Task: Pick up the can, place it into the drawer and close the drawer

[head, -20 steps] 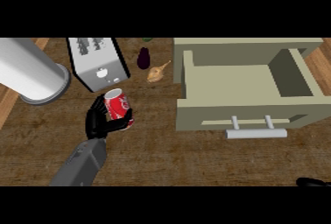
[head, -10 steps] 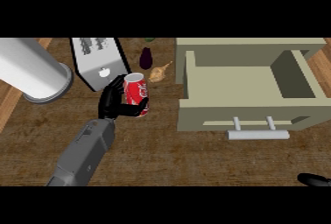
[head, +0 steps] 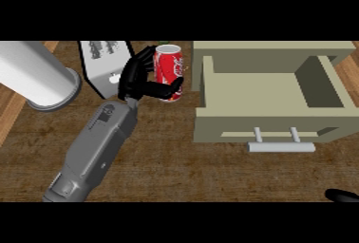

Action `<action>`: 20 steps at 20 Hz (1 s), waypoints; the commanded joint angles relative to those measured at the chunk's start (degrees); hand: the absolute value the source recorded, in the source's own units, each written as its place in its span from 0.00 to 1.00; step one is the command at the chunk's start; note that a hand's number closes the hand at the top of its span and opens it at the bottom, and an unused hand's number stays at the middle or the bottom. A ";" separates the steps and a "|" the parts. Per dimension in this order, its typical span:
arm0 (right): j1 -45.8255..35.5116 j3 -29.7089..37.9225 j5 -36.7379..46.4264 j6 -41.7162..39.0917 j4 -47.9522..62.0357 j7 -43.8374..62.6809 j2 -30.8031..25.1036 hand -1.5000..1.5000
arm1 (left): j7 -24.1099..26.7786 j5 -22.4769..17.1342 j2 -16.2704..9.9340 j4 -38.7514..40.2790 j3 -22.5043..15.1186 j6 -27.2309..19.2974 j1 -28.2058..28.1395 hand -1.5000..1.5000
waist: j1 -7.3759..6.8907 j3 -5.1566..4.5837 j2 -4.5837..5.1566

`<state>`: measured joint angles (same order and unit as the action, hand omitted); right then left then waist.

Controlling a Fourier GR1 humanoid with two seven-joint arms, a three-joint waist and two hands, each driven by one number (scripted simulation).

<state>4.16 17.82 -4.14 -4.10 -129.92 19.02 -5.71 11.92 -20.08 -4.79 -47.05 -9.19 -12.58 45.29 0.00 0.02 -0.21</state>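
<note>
- Fingers point(head: 140, 61) and thumb of left hand point(head: 144, 80) curled round red can point(head: 169, 71); can held clear of counter point(head: 210, 171), roughly upright with a slight tilt, open top facing upward in the head view.
- Can located just left of drawer point(head: 270, 90), level with its left wall; not yet over the cavity.
- Risk: striking the left drawer wall during transfer to the right. Cause: can base carried too low to clear the wall. Judged remedy: lift before crossing.
- Risk: can slipping or rotating in the hold. Cause: thumb contact low on the body, fingers high; tilt may increase during arm swing.
- Risk: can toppling on release. Cause: release while tilted or above the drawer floor.
- Risk: contact with toaster point(head: 105, 59) or large white cylinder point(head: 38, 76). Cause: forearm sweeping close beside both.
- Risk: closure blocked. Cause: can standing taller than drawer walls; cannot tell from this view. Handle point(head: 282, 146) faces the robot, unobstructed.
- Right hand point(head: 344, 195) at lower right edge; finger state not discernible.
</note>
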 commanded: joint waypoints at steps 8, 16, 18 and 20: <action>-2.22 1.20 0.84 0.77 2.02 0.08 -0.94 0.00 | -20.18 4.69 2.76 -10.56 -1.95 -9.01 12.28 1.00 | 0.11 0.00 0.08; 1.41 0.23 0.15 -0.80 -1.15 -0.66 0.29 0.00 | -23.30 6.17 4.54 -0.64 1.80 -9.55 25.17 1.00 | 0.83 0.00 0.22; -1.13 1.00 -1.36 -0.48 -0.71 0.62 -0.82 0.00 | -23.32 6.27 4.75 6.60 2.89 -10.25 32.34 1.00 | 1.77 0.03 0.51; -0.31 0.25 -1.20 -1.63 0.49 -1.19 -0.57 0.00 | -24.17 4.61 4.76 8.60 1.04 -12.18 35.24 1.00 | 2.31 0.06 0.59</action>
<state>3.76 17.67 -4.09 -4.54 -129.73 18.30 -5.58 -10.67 -14.72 -0.37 -44.05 -7.99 -23.14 73.74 1.41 0.04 0.19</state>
